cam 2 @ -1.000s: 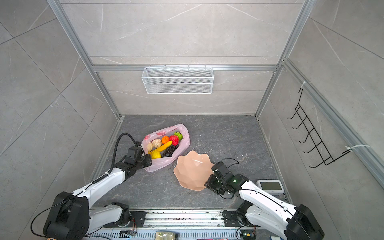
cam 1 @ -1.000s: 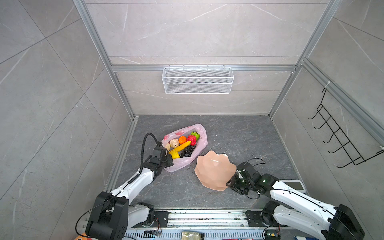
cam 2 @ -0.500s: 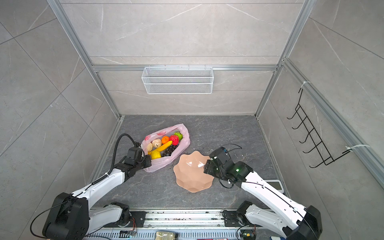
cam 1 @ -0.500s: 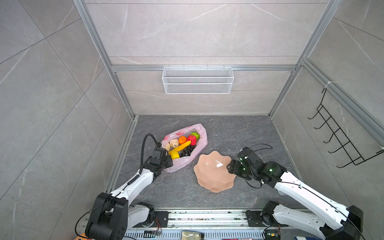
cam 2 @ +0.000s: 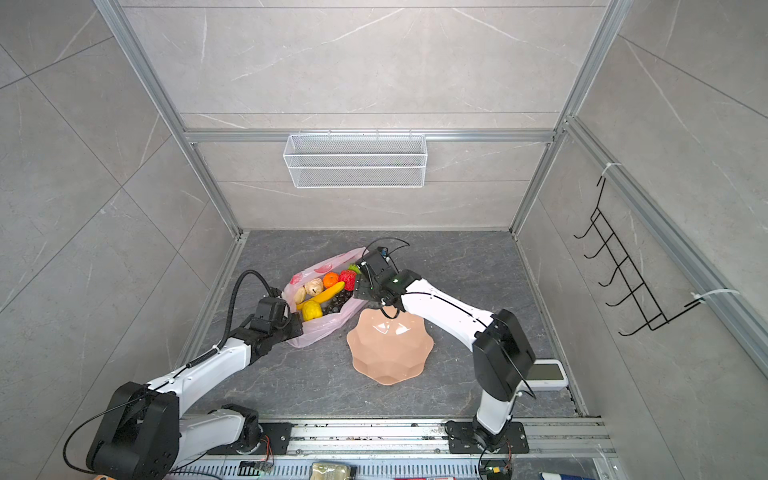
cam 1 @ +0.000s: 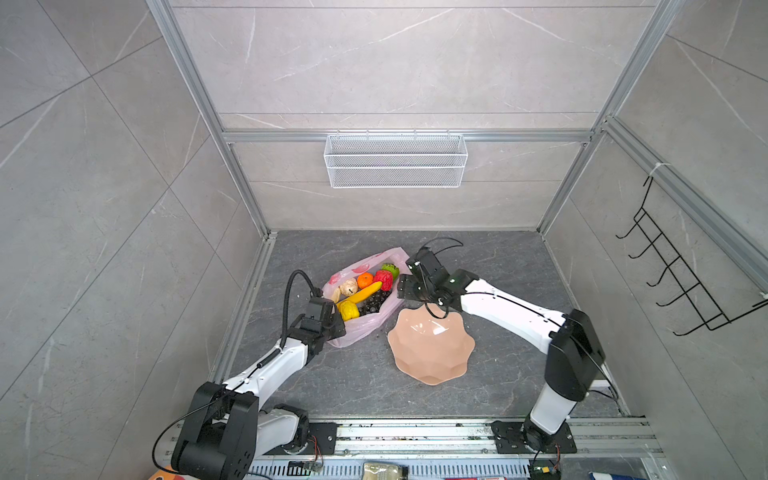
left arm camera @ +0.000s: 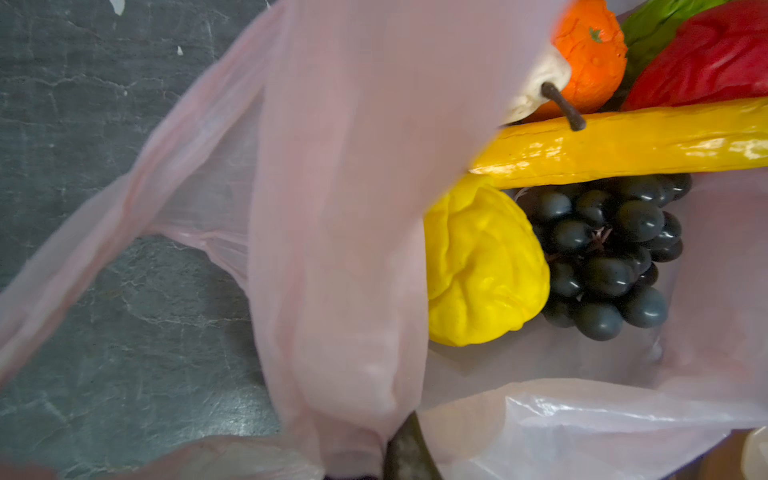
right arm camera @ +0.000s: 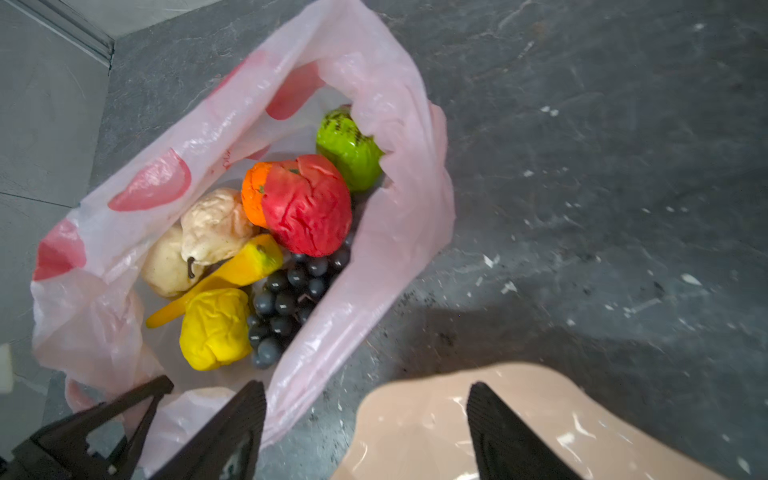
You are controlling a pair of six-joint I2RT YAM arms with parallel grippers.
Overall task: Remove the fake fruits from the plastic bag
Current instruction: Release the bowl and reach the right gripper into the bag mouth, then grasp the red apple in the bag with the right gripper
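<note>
dark grey surface [cam 1: 498, 270] carries it all. biggest thing on it: peach plate [cam 1: 432, 353], empty, toward the front edge near the middle. next is the plastic bag [cam 1: 357, 328], just beside the plate on the side of the left edge, mouth up & spread. right wrist view shows a thin strip of bare surface btwn bag & plate, so near but apart.

all the fake fruits [cam 1: 365, 291] sit inside the bag, none out, so prob the 1st pick is not yet made. the banana [right arm camera: 249, 266] is longest. its long axis runs along the bag, from the front-left end toward the back-right end, resting against the grape bunch [right arm camera: 286, 303]. the red fruit [right arm camera: 307, 212] sits high on the pile, w/ the green fruit [right arm camera: 349, 149] behind it and the yellow fruit [right arm camera: 214, 328] at the front end.

left fingers [left arm camera: 407, 453]: clenched on the bag's film at its front-left end, holding the mouth open. only one tip shows.

right fingers [right arm camera: 237, 424]: spread wide, nothing btwn them, hovering w/ one over the bag's plate-side rim & its twin over the plate.

key relation: the fruits lie ahead of & below the right fingers, toward the left edge. right arm [cam 1: 511, 316] is the free one & nearest the red fruit, so it's the likely picker. for the banana the fingers would need to straddle it crosswise.
</note>
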